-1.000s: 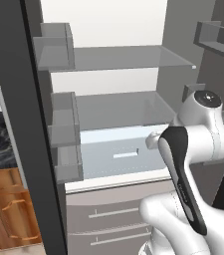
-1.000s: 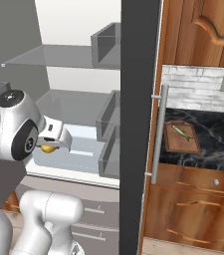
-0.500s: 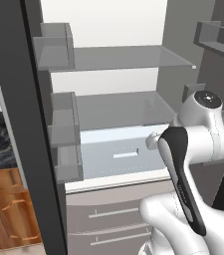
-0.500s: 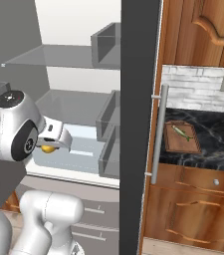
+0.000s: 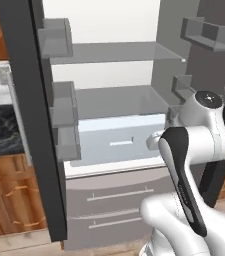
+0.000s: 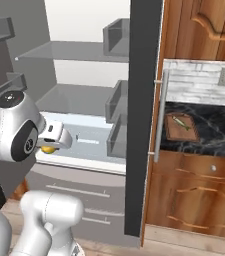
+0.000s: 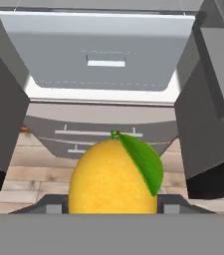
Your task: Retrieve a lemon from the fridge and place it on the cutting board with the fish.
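Your end effector [image 6: 50, 145] pinches the lemon [image 7: 114, 177] at the fridge [image 6: 84, 135] front; cutting board [image 6: 180, 127] w/ fish [image 6: 180, 121] lies well right of fridge.

Matt lemon [image 7: 112, 179], wooden cutting board [image 6: 180, 127]

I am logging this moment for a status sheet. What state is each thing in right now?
fridge: doors open, shelves bare
lemon: held in the gripper, outside the fridge
gripper: shut on the lemon
cutting board: flat on the black counter
fish: lying on the cutting board
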